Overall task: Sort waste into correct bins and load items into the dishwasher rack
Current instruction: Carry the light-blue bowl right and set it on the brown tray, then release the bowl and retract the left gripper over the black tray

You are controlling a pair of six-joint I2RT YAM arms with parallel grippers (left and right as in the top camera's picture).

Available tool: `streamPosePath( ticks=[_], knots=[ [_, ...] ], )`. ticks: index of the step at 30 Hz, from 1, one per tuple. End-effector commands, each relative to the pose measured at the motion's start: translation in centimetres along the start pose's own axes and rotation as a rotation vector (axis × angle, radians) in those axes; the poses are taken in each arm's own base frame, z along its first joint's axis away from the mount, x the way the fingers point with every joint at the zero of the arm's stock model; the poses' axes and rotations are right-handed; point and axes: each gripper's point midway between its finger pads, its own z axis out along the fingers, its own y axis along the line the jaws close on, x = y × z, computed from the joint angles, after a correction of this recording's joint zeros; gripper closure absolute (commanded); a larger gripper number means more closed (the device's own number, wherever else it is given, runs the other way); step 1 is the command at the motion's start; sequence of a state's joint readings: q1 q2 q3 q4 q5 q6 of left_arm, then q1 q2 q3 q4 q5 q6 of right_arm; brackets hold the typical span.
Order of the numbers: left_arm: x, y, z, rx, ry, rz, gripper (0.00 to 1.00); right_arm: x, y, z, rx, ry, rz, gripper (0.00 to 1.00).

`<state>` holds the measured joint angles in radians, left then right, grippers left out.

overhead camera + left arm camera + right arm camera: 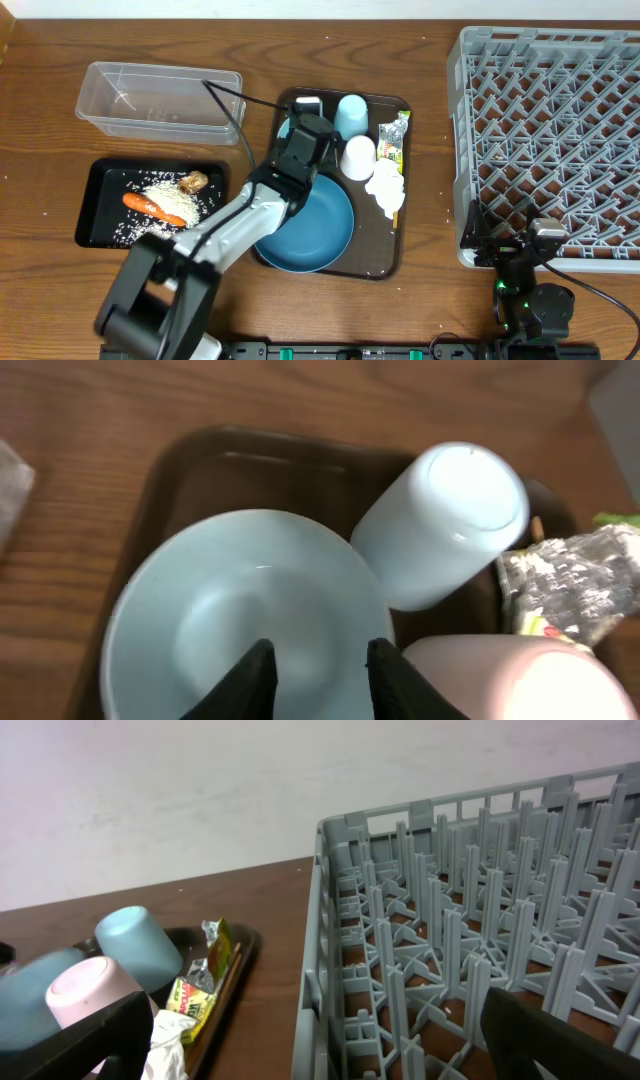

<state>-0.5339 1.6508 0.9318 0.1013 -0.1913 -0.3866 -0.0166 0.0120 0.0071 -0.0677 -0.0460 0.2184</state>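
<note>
Left end effector (320, 670) low over the light-blue bowl (240, 610), fingers part open, nothing pinched.
Bowl sits on the brown serving tray (385, 255) by the light-blue cup (445, 510); probably next for the dishwasher rack (555, 140). Right end effector (320, 1045) wide open and empty, parked at the rack, presumably ready to load. Carrot (153, 206) is in the black tray (90, 215). Wood bench (430, 300), plain pale wall (150, 800).

Soft, even light, faint shadows; my overhead view is sharp. My left wrist view blurs close up, my fingers (252, 682) dark, soft-edged silhouettes.
</note>
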Motion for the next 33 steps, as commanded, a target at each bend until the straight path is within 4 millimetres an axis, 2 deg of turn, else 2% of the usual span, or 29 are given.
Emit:
streamPosePath(
  ticks=[1, 4, 7, 10, 11, 16, 19, 23, 28, 31, 32, 33],
  knots=[
    [-4.3, -0.7, -3.6, 0.025, -0.104, -0.018, 0.67, 0.0, -0.3, 0.0, 0.012, -0.003, -0.009, 0.01],
    [-4.9, -0.3, -5.9, 0.027, -0.107, -0.019, 0.57, 0.0, -0.3, 0.0, 0.012, -0.004, -0.009, 0.01],
    [-5.2, 0.2, -8.4, 0.024, -0.101, -0.017, 0.37, 0.0, -0.3, 0.0, 0.012, -0.004, -0.009, 0.01],
    [-5.4, 0.9, -10.9, 0.023, -0.099, -0.017, 0.11, 0.0, -0.3, 0.0, 0.012, -0.003, -0.009, 0.01],
    [-5.5, 1.0, -11.7, 0.026, -0.103, -0.018, 0.09, 0.0, -0.3, 0.0, 0.012, -0.003, -0.009, 0.01],
    [-5.7, 0.8, -14.7, 0.081, -0.106, -0.022, 0.05, 0.0, -0.3, 0.0, 0.012, -0.003, -0.009, 0.01],
    [-5.8, 1.6, -15.9, 0.061, -0.119, -0.025, 0.05, 0.0, -0.3, 0.0, 0.012, -0.003, -0.009, 0.01],
    [-6.4, 5.4, -17.5, -0.112, -0.173, -0.047, 0.04, 0.0, -0.3, 0.0, 0.012, -0.003, -0.009, 0.01],
    [-5.7, 11.7, -19.4, -0.312, -0.185, -0.281, 0.04, 0.0, -0.3, 0.0, 0.012, -0.003, -0.009, 0.01],
    [-4.6, 13.6, -19.8, -0.333, -0.133, -0.351, 0.04, 0.0, -0.3, 0.0, 0.012, -0.003, -0.009, 0.01],
    [-4.3, 14.0, -19.8, -0.337, -0.119, -0.362, 0.00, 0.0, -0.3, 0.0, 0.012, -0.003, -0.009, 0.01],
    [-4.0, 14.4, -19.8, -0.343, -0.106, -0.372, 0.02, 0.0, -0.3, 0.0, 0.012, -0.004, -0.009, 0.01]
  ],
)
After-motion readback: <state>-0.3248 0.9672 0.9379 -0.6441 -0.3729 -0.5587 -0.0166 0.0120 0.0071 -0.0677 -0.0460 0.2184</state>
